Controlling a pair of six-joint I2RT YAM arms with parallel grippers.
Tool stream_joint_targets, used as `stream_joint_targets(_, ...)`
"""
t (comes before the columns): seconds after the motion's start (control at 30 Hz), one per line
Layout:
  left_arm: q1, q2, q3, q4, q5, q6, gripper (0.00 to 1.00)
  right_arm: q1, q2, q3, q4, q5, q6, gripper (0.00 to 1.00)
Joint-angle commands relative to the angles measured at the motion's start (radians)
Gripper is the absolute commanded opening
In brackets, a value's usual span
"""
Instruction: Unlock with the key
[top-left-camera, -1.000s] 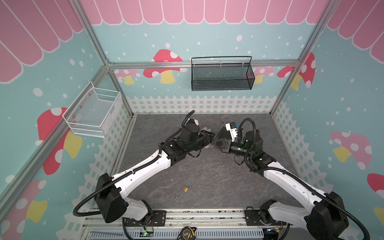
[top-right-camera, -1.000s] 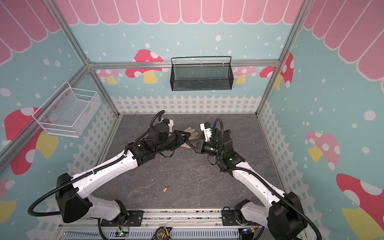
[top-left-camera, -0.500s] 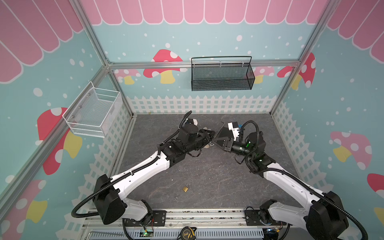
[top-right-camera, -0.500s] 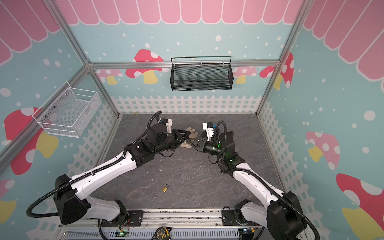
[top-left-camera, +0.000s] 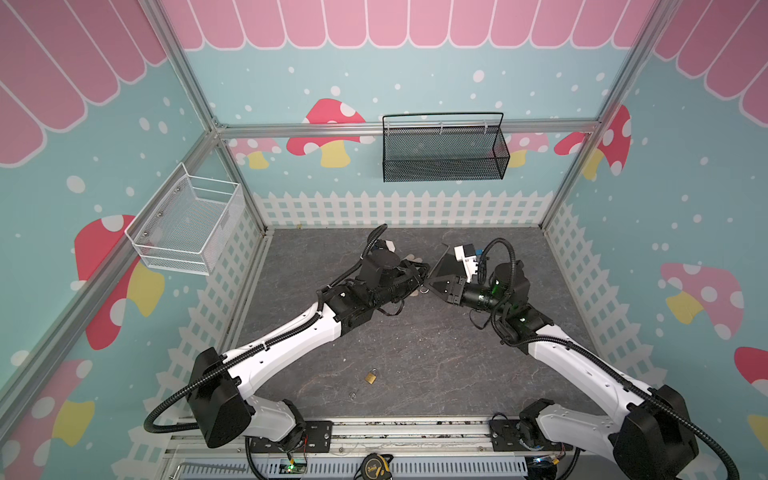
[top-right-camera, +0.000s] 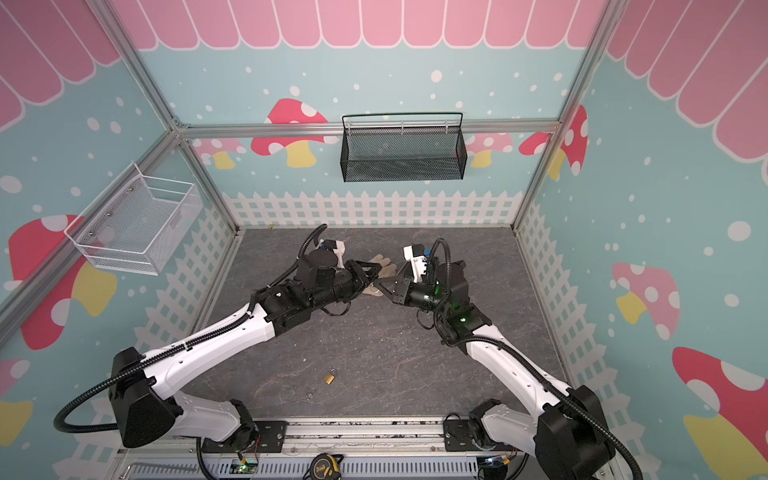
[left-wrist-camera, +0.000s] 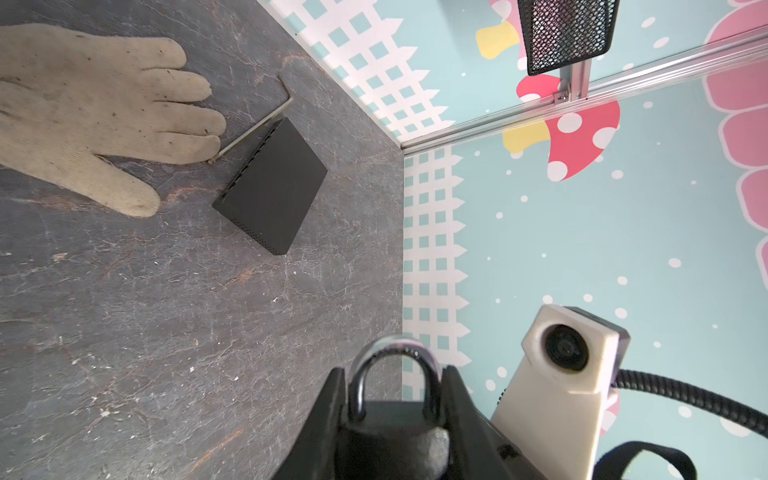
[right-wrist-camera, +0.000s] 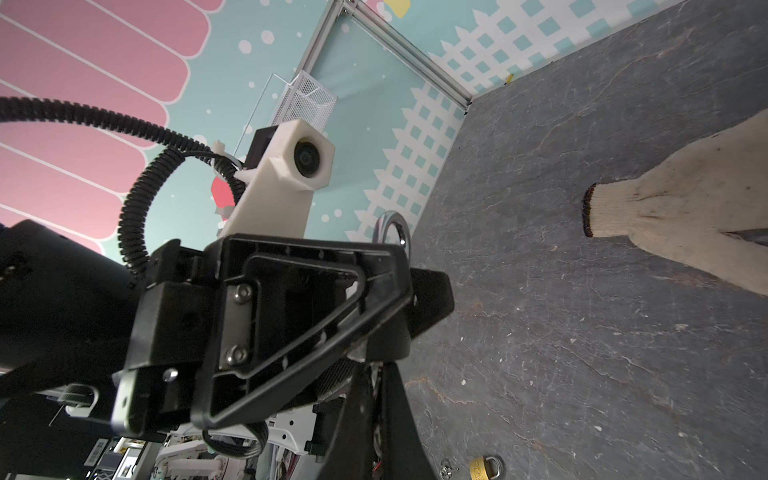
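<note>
You can see a dirty white work glove (left-wrist-camera: 83, 104) lying flat on the gray bench (top-left-camera: 415, 353). A flat black box (left-wrist-camera: 272, 187) lies near its fingertips. A bent metal Allen key (left-wrist-camera: 257, 129) lies between them, just beside the box. On the back wall hangs a black mesh basket (top-left-camera: 444, 153). On the left wall hangs a white wire basket (top-left-camera: 187, 224). A yellow and black tape measure (top-left-camera: 376, 469) sits off the front edge of the bench.

The left arm (top-left-camera: 286, 340) and right arm (top-left-camera: 582, 365) wear white shells between black joints. A ribbed black cable (right-wrist-camera: 137, 216) curls beside the white camera housing (right-wrist-camera: 291, 166); next to it, a black webbed finger (right-wrist-camera: 299, 324) carries silver screws (right-wrist-camera: 243, 293). Green lights (top-left-camera: 494, 285) dot the right arm.
</note>
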Motion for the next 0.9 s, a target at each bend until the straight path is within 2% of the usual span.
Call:
stream_joint_targets(0.0, -0.019, 0.017, 0.043, -0.080, -0.044, 0.020, 0.00, 0.010, -0.031, 0.045, -0.076, 0.042, -0.115, 0.12)
stream_joint_targets(0.13, -0.018, 0.025, 0.068, -0.130, -0.091, 0.035, 0.00, 0.013, -0.040, 0.060, -0.125, 0.055, -0.166, 0.24)
stream_joint_targets(0.3, -0.018, 0.015, 0.078, -0.148, -0.138, 0.023, 0.00, 0.015, -0.072, 0.095, -0.259, 0.111, -0.247, 0.30)
stream_joint_targets(0.43, -0.018, 0.019, 0.081, -0.145, -0.134, 0.003, 0.00, 0.036, -0.068, 0.103, -0.279, 0.120, -0.250, 0.31)
stream_joint_targets(0.57, -0.018, 0.024, 0.084, -0.143, -0.132, -0.015, 0.00, 0.084, -0.052, 0.138, -0.357, 0.242, -0.273, 0.27)
stream_joint_targets(0.87, -0.018, 0.022, 0.082, -0.136, -0.132, -0.029, 0.00, 0.158, -0.032, 0.131, -0.353, 0.339, -0.280, 0.20)
